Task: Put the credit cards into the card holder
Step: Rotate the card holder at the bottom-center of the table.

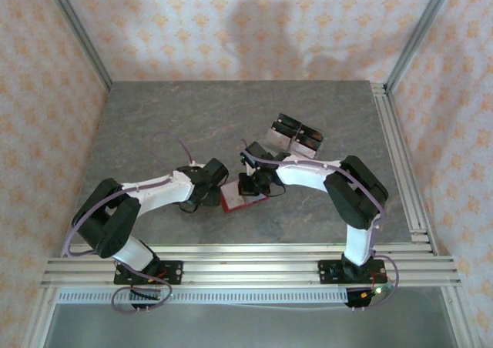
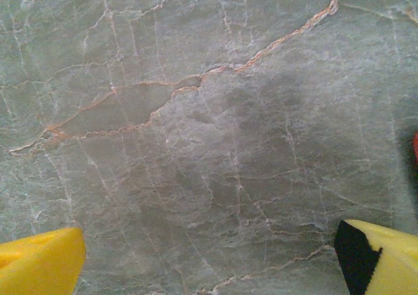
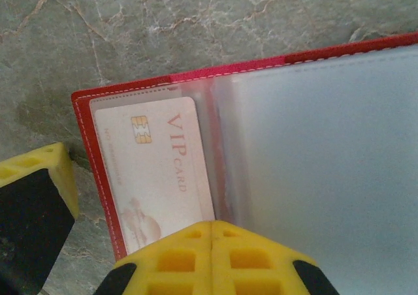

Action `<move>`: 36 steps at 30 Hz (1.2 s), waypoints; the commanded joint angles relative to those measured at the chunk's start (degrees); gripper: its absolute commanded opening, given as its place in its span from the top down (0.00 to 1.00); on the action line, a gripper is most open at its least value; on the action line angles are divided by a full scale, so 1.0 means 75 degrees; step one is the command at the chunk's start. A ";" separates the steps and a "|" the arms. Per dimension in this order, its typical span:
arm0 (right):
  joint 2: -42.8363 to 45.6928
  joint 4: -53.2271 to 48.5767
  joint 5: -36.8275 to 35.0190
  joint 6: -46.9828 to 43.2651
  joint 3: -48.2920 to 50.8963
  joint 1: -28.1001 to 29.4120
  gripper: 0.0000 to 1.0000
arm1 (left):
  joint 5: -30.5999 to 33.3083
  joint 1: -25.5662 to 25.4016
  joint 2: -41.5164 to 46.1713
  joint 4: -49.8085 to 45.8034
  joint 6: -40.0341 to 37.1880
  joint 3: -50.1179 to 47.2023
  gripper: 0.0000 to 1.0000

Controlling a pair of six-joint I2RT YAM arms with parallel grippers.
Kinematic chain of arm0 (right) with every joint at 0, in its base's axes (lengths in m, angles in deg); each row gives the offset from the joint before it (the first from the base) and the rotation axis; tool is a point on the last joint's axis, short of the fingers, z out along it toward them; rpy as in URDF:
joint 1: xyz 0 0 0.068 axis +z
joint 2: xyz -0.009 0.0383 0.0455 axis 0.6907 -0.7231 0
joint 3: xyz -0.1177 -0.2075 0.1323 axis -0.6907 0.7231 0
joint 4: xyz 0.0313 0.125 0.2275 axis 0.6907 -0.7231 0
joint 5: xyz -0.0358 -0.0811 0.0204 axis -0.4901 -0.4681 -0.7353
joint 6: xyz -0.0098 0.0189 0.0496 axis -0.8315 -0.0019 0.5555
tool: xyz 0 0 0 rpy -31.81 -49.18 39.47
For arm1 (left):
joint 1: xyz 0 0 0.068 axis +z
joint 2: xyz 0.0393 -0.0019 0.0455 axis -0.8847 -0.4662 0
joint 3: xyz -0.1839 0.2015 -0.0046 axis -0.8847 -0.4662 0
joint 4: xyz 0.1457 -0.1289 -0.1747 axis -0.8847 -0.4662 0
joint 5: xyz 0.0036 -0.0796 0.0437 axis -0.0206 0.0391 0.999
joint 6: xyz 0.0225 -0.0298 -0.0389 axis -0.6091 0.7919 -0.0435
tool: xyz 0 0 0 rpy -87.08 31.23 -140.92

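Found the card holder (image 1: pixel 235 200) lying open on the table (image 1: pixel 154 125), near the middle and toward the near edge, between the two tools. Noted in the right wrist view one credit card (image 3: pixel 157 171), pale, with a chip and "VIP CARD" lettering, lying under the clear left pocket of the holder, close against the red border. Recorded the right gripper (image 3: pixel 212 252) with fingers pressed together directly over the near end of that card; nothing visible between the pads, so no grip confirmed. Recorded the left gripper (image 2: pixel 209 262) spread wide and holding nothing, hovering over bare table just left of the holder, a red sliver showing at the right edge of its view. Could not establish the contents of the frosted right-hand sleeves. Noted a clear stand with black blocks (image 1: pixel 295 136) farther back and to the right, apart from the holder; pale flat patches there, too small to identify as cards. Judged one card in, or all but in, possibly needing a last push home. Judged the remainder open: any further cards yet to be fetched and pocketed, number not determinable.
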State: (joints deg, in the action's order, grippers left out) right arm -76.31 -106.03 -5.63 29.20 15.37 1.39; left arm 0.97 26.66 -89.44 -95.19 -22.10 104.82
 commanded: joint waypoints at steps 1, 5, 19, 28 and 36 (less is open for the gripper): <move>-0.0068 -0.0176 -0.0205 -0.0119 0.0147 0.0024 1.00 | 0.0081 -0.0053 -0.0159 0.0114 0.0141 -0.0095 0.00; -0.0060 -0.0127 -0.0159 -0.0072 0.0228 0.0042 1.00 | 0.0079 -0.0053 -0.0262 0.0181 0.0141 -0.0102 0.00; -0.0247 0.0003 0.0127 0.0097 -0.0044 0.0317 1.00 | 0.0083 -0.0053 -0.0497 0.0290 0.0119 -0.0053 0.00; 0.0990 -0.0517 -0.0356 -0.0070 -0.0380 0.0042 0.76 | 0.0333 0.0028 -0.0870 0.0249 -0.0139 0.0448 0.00; 0.1169 -0.0902 -0.0673 -0.0629 -0.0339 -0.0755 0.63 | 0.0417 0.0565 -0.1361 0.0379 -0.0699 0.1240 0.00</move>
State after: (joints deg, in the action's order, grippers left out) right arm -67.46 -109.09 -7.97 27.26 13.47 -3.17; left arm 0.08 27.93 -95.96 -99.36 -26.16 111.49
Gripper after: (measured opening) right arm 0.370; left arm 0.997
